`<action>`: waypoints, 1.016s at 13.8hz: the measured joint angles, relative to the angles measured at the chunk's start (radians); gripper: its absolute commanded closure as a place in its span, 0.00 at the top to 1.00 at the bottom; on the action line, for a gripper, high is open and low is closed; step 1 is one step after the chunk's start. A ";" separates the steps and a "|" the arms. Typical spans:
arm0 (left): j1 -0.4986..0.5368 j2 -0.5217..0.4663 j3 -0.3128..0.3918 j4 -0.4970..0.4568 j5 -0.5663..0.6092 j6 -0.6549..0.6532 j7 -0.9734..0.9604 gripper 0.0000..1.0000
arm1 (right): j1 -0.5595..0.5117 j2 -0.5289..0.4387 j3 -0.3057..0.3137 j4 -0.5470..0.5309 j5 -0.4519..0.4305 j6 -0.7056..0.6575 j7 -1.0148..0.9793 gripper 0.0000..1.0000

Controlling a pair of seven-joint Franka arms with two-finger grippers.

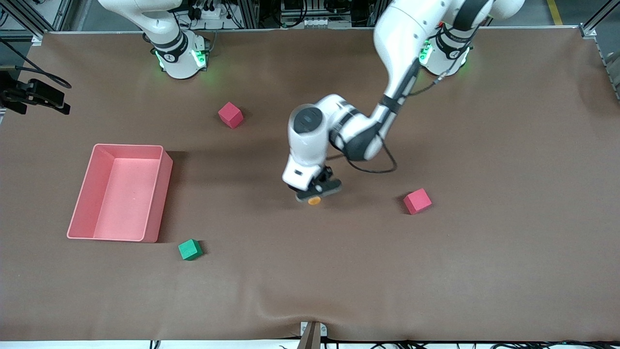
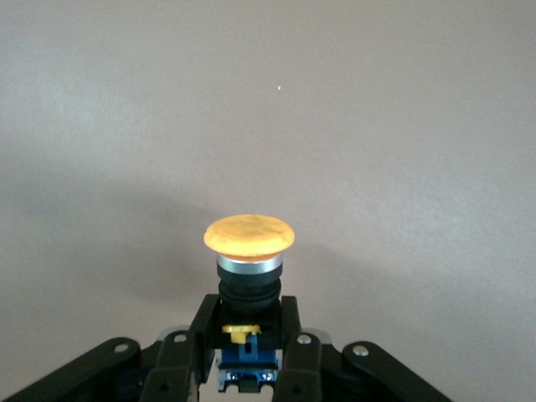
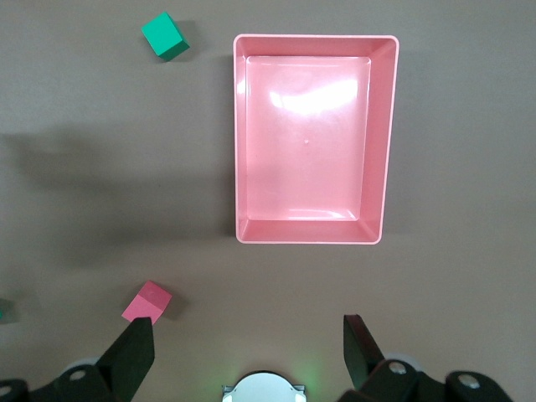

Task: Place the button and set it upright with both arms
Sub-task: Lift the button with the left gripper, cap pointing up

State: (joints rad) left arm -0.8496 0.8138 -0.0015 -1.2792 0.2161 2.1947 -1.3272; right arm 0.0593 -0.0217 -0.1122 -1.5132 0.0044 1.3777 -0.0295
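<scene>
The button (image 2: pixel 249 234) has a round orange cap, a silver ring and a black-and-blue body. My left gripper (image 2: pixel 244 314) is shut on that body, with the cap pointing away from the fingers. In the front view the left gripper (image 1: pixel 317 190) is low over the middle of the table, and the orange cap (image 1: pixel 314 200) shows just under it. The button does not touch the table. My right gripper (image 3: pixel 247 327) waits open and holds nothing, high up near its own base. It is at the left edge of the front view.
A pink tray (image 1: pixel 164 194) stands toward the right arm's end, also in the right wrist view (image 3: pixel 310 134). A green cube (image 1: pixel 190 249) lies nearer the front camera than the tray. One red cube (image 1: pixel 230 115) lies near the right arm's base, another (image 1: pixel 417 201) beside the left gripper.
</scene>
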 measured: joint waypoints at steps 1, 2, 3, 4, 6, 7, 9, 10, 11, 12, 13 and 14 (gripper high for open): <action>-0.043 0.003 -0.001 -0.008 0.085 0.000 -0.103 0.00 | 0.000 0.000 -0.001 0.000 -0.001 0.000 0.000 1.00; -0.093 0.011 0.001 -0.016 0.181 0.000 -0.223 0.00 | 0.000 0.000 -0.003 0.000 -0.001 0.001 0.001 1.00; -0.135 0.020 0.003 -0.019 0.259 0.000 -0.336 0.05 | -0.001 0.000 -0.005 0.000 -0.001 0.003 0.002 1.00; -0.166 0.026 0.007 -0.020 0.307 -0.007 -0.414 0.05 | -0.001 0.000 -0.006 0.000 -0.001 0.003 0.002 1.00; -0.196 0.029 0.018 -0.020 0.347 -0.088 -0.473 0.00 | -0.001 0.000 -0.006 0.000 -0.001 0.003 0.002 1.00; -0.211 0.030 0.029 -0.021 0.371 -0.142 -0.505 0.00 | -0.001 0.000 -0.006 0.000 -0.001 0.003 0.002 1.00; -0.254 0.034 0.049 -0.022 0.461 -0.225 -0.615 0.00 | -0.001 0.000 -0.006 0.000 -0.001 0.003 0.002 1.00; -0.276 0.035 0.053 -0.023 0.498 -0.251 -0.671 0.00 | 0.000 0.000 -0.006 0.000 -0.001 0.003 0.002 1.00; -0.296 0.038 0.057 -0.025 0.537 -0.268 -0.722 0.00 | 0.000 0.000 -0.004 0.000 -0.001 0.003 0.004 1.00; -0.313 0.045 0.058 -0.028 0.588 -0.289 -0.779 0.00 | 0.001 0.000 -0.003 0.000 -0.001 0.002 0.010 1.00; -0.331 0.059 0.058 -0.032 0.646 -0.315 -0.844 0.00 | 0.002 0.000 -0.002 0.000 -0.001 0.002 0.019 1.00; -0.352 0.081 0.058 -0.036 0.709 -0.349 -0.911 0.00 | 0.002 0.000 -0.002 0.000 -0.001 0.002 0.022 1.00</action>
State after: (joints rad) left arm -1.2018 0.8945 0.0569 -1.3153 0.9249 1.8454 -2.2377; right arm 0.0609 -0.0217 -0.1141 -1.5133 0.0035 1.3800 -0.0075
